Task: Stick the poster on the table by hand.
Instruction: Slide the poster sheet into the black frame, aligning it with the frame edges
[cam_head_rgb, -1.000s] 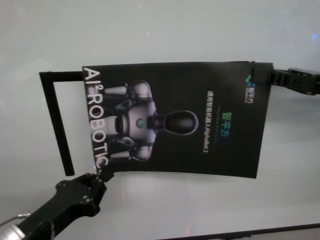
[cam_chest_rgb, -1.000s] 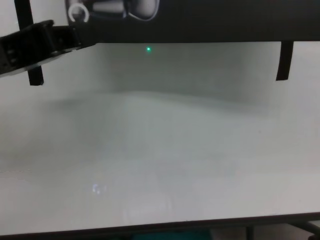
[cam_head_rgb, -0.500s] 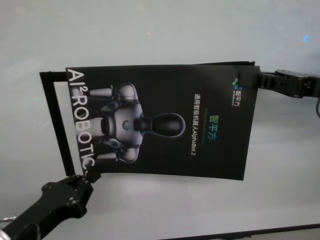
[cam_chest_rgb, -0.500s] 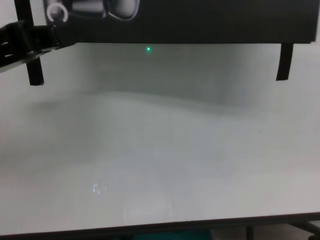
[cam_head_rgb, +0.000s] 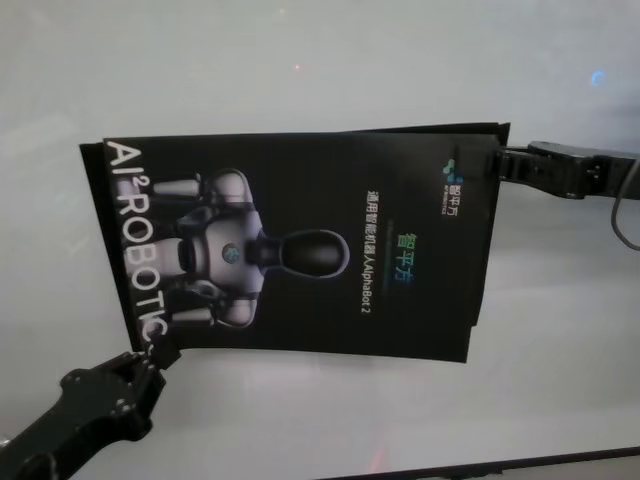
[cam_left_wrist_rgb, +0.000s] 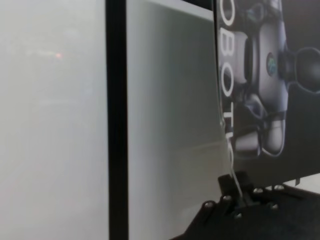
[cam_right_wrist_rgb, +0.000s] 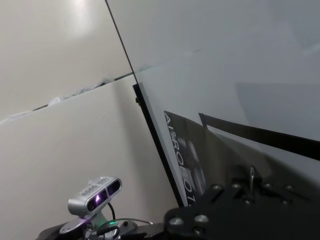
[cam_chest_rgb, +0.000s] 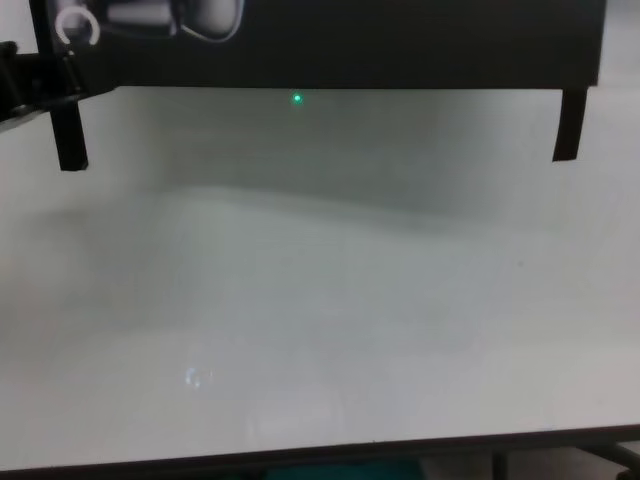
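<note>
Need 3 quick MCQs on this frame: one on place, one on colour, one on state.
1. Which poster corner does the left gripper hold?
A. near left
B. far right
C. middle of far edge

2. Colour of the big "ROBOTIC" lettering?
A. red
B. white
C. yellow

3. State of the right gripper?
A. open above the table
B. parked off the poster
C. shut on the poster's far right corner

Key: 1 A, the head view shows the jaws pinching that corner. 2 B, the letters are white on black. 3 C, it clamps that corner.
</note>
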